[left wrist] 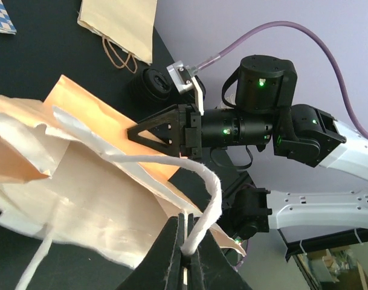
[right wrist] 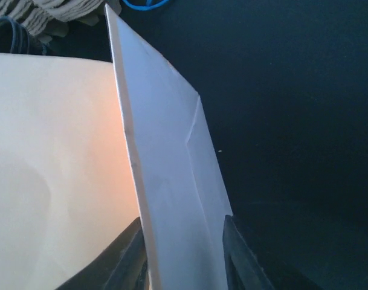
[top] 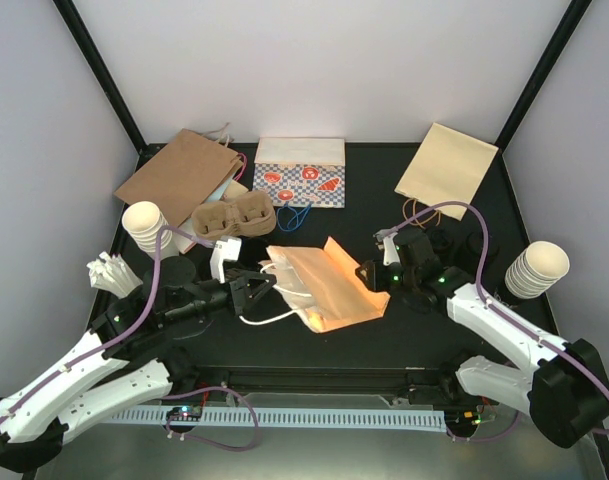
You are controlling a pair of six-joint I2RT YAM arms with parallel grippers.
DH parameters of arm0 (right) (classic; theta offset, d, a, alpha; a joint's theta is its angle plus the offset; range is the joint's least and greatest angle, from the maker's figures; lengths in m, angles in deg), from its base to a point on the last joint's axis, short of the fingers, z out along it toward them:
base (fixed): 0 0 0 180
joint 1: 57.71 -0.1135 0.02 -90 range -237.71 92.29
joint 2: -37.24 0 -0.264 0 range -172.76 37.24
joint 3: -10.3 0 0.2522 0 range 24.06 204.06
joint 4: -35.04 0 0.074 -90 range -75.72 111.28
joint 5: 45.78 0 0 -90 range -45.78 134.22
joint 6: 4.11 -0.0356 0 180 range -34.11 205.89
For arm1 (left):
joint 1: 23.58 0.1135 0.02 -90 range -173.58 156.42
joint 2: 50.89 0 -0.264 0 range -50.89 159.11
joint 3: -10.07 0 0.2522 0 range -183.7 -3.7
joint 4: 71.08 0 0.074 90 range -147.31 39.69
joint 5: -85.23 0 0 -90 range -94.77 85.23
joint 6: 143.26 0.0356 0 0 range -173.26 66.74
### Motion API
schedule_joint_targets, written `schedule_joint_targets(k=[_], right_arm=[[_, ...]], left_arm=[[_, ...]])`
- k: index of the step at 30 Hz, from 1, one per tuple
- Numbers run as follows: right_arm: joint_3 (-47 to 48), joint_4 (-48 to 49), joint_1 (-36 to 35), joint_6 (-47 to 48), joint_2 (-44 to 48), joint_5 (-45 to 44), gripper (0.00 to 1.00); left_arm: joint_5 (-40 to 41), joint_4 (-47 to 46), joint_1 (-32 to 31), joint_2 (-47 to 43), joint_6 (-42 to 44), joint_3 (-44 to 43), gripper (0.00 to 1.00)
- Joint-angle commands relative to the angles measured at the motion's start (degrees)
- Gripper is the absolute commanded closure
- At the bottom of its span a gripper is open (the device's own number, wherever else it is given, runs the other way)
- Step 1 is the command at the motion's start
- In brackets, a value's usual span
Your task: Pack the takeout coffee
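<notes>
A tan paper bag [top: 329, 290] is held up, tilted on its side, over mid-table, mouth toward the left arm. My left gripper [top: 256, 290] is shut on the bag's white cord handle [left wrist: 213, 193] at the mouth; in the left wrist view the jaws [left wrist: 187, 225] pinch the cord. My right gripper [top: 370, 273] is at the bag's far edge, and a pale bag panel [right wrist: 171, 157] fills the gap between its fingers [right wrist: 181, 225]. One black cup [top: 178, 271] sits beside the left arm. Another black cup [left wrist: 152, 84] sits behind the right gripper. The cardboard tray [top: 234, 217] stands back left, its hollows bare.
Stacks of white paper cups stand at the left [top: 144, 222] and right [top: 537, 268]. Flat brown bags lie at the back left [top: 179, 175] and back right [top: 446, 165], a patterned bag [top: 300, 172] between them. White folded items [top: 109, 272] lie at the left edge.
</notes>
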Motion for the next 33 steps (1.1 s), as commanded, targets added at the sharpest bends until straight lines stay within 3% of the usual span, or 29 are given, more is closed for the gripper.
schedule_joint_targets(k=[1,2,11,23,33], right_arm=[[1.0,0.5,0.6,-0.4,0.8,2.4,0.55],[1.3,0.5,0.6,-0.4,0.9,2.6,0.51],[2.9,-0.5,0.7,0.9,0.0,4.3,0.51],[9.8,-7.3,-0.1,12.1,-8.1,13.6,0.51],[14.0,-10.4,-4.3,14.6,-13.3,10.6,0.58]], left_arm=[[-0.5,0.6,0.4,-0.1,-0.4,-2.2,0.98],[-0.5,0.8,0.4,0.0,-0.3,-2.2,0.98],[-0.7,1.5,0.4,0.1,0.3,-2.3,0.98],[-1.0,3.7,0.4,-1.8,-0.1,-0.7,0.98],[-0.9,5.0,0.4,-2.2,-0.3,-0.3,0.99]])
